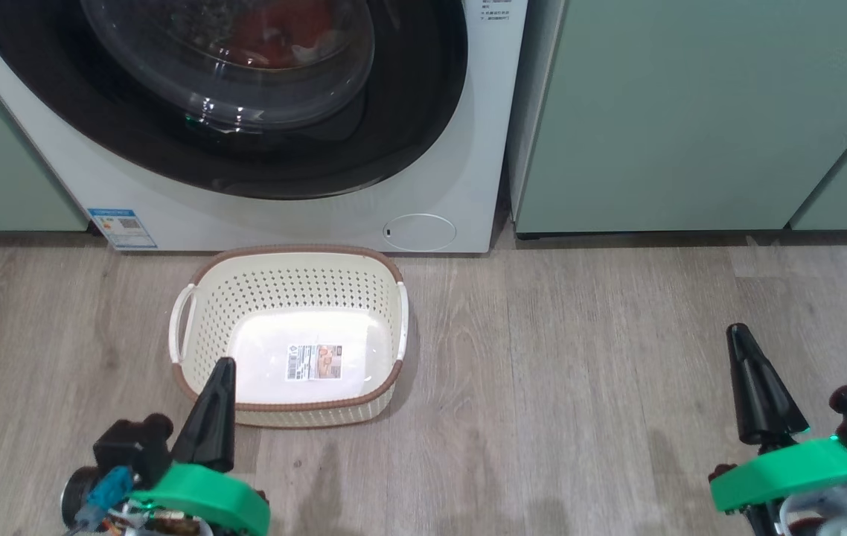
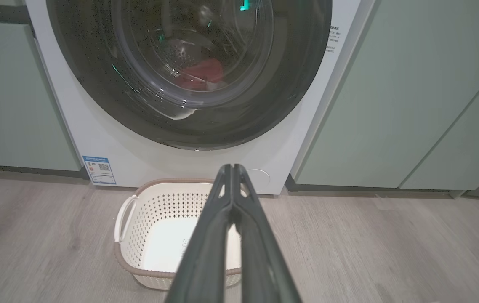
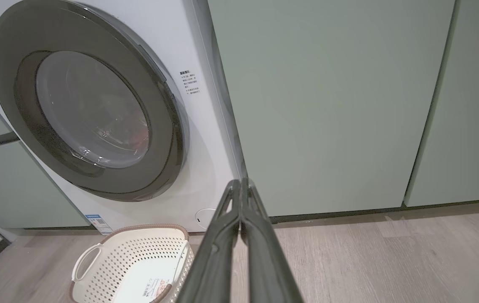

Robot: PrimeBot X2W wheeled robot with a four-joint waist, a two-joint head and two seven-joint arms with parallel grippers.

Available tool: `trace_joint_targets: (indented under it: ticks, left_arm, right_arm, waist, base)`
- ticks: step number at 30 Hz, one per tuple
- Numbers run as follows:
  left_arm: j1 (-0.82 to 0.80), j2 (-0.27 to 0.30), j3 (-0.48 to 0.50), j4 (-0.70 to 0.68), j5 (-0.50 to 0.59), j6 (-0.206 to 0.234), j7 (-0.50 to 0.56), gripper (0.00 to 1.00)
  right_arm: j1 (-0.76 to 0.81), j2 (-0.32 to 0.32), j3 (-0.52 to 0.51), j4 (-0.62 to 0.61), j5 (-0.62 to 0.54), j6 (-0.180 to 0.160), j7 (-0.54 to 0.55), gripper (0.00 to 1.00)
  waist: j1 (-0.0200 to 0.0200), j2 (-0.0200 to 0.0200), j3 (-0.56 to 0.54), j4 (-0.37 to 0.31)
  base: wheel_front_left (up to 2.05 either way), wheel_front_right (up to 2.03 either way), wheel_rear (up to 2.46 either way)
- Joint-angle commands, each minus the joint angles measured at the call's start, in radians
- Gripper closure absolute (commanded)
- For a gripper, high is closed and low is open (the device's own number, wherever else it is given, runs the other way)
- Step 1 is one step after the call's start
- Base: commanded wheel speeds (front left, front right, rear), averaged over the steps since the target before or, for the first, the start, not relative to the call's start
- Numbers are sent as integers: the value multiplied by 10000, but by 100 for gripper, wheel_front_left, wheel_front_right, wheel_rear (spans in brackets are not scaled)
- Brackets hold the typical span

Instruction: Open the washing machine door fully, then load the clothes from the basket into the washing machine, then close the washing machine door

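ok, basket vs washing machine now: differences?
The basket holds just a paper label on its floor; the washing machine has red clothes behind its shut door. The basket is cream with a brown rim; the machine is white with a black door. Both stand on the wood floor.

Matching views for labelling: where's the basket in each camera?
Head view: basket centre-left, on the floor in front of the washing machine.
Left wrist view: basket lower centre-left, partly behind the left gripper.
Right wrist view: basket bottom left, cut off by the bottom edge.
Shared landmark: blue sticker low on the washing machine's front.
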Motion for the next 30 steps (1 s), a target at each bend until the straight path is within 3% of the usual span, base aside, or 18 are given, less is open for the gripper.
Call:
trace_joint_targets:
  ticks: [1, 30]
  left_arm:
    - [-347, 35, 117, -241, -274, -76, 35, 100]
    - [-723, -2, 580, 245, -3669, -395, 751, 100]
  right_arm:
    - [-213, -90, 9, -264, 296, 0, 66, 100]
    - [-733, -238, 167, 489, 3727, -1, 457, 100]
  waist:
    - [0, 0, -7, 0]
    - [0, 0, -126, 19]
  base:
    - [0, 0, 0]
    - [0, 0, 0]
